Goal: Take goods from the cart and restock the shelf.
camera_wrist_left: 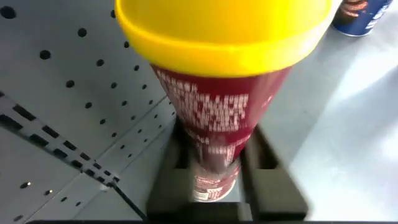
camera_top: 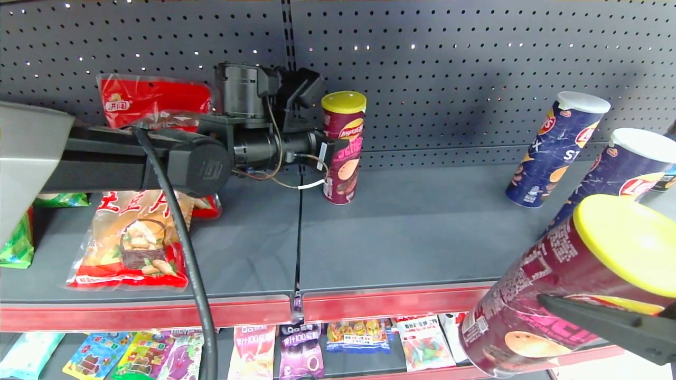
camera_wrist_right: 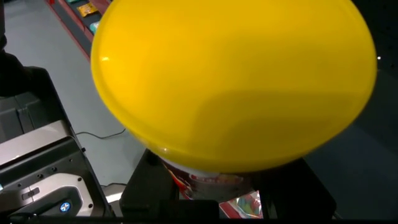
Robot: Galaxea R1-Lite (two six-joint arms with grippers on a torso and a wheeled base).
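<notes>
A maroon chip can with a yellow lid [camera_top: 343, 150] stands upright near the back of the grey shelf [camera_top: 412, 237]. My left gripper [camera_top: 334, 154] is shut around its middle; in the left wrist view the can [camera_wrist_left: 217, 106] sits between the dark fingers [camera_wrist_left: 264, 158]. My right gripper [camera_top: 607, 322] is in front of the shelf's right end, shut on a second maroon can [camera_top: 549, 295] that is tilted with its yellow lid [camera_wrist_right: 233, 81] up. Two blue cans with white lids [camera_top: 554, 150] [camera_top: 618, 169] lean at the shelf's right.
Snack bags lie on the shelf's left: a peanut bag [camera_top: 134, 237], a red bag [camera_top: 153, 100] at the back, a green one [camera_top: 18, 243]. A pegboard wall [camera_top: 475, 63] closes the back. Small packets [camera_top: 301, 348] line the lower shelf under the red edge [camera_top: 369, 306].
</notes>
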